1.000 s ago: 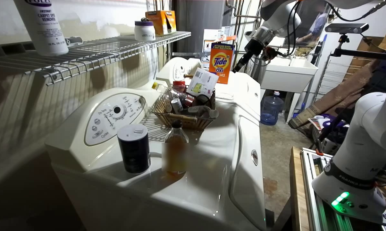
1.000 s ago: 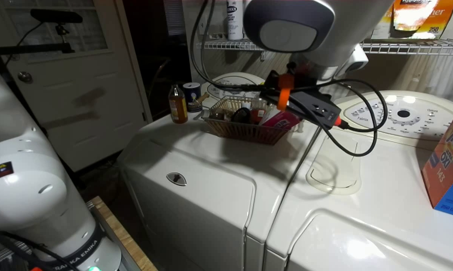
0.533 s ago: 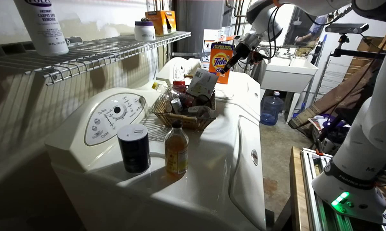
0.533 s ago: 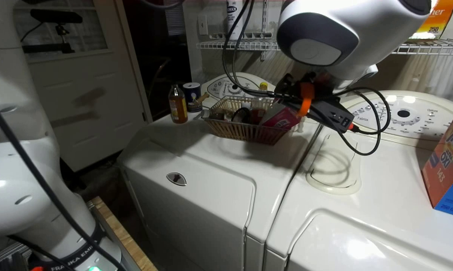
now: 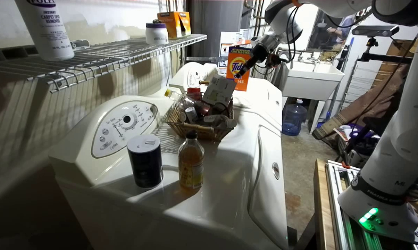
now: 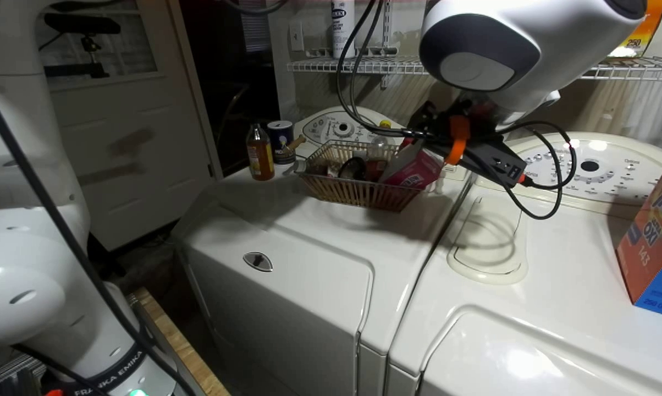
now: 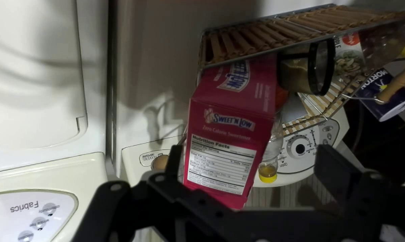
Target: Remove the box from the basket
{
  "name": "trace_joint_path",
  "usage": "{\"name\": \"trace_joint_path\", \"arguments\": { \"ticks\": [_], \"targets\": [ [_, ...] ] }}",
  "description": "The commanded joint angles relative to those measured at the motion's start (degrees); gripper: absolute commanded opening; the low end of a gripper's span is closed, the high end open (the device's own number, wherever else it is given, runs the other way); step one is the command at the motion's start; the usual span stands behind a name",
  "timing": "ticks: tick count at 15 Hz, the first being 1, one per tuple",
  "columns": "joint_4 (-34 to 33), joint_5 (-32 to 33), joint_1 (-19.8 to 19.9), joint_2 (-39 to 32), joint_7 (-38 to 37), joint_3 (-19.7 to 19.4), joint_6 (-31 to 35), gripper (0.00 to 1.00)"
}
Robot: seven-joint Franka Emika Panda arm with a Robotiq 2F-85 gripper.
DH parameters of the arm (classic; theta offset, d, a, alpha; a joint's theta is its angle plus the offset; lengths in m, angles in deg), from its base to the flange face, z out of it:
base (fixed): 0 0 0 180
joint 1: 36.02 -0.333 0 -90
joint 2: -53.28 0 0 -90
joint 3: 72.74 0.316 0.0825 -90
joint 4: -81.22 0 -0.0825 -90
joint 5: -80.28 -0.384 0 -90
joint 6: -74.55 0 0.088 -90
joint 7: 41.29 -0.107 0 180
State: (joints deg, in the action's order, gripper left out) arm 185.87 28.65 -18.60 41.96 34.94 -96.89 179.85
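Wire shelving (image 6: 400,67) hangs behind; the tool (image 7: 250,149), spread apart, faces the box (image 7: 224,148) tilted in the basket (image 6: 353,191). Lining-up seems in hand; next: centre, close, lift.

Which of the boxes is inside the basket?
The pink Sweet'N Low box, tilted in the woven basket. The orange Tide box stands outside it on a white machine, and another orange box sits up on the wire shelf.

Wall (image 5: 56,104): shadow-striped below wire shelf (image 5: 115,57) | floor (image 5: 301,152): grey concrete, brownish patch (image 5: 294,202) | sink (image 5: 311,82): white | door (image 6: 105,137): panelled, paned window (image 6: 136,52)
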Motion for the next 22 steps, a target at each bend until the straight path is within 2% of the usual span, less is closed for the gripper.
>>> {"name": "trace_joint_path", "arguments": {
  "ticks": [1,10,17,22],
  "targets": [
    [-0.17,0.48,2.40,0.09,-0.26,2.57,0.18,1.00],
    [-5.99,0.51,5.88,-6.08,-1.53,5.58,-8.35,1.00],
    [-8.95,0.98,7.41,-10.12,-1.48,6.85,-9.61,1.00],
    [-11.52,0.49,8.45,-12.28,-0.89,8.35,-13.78,1.00]
  ]
}}
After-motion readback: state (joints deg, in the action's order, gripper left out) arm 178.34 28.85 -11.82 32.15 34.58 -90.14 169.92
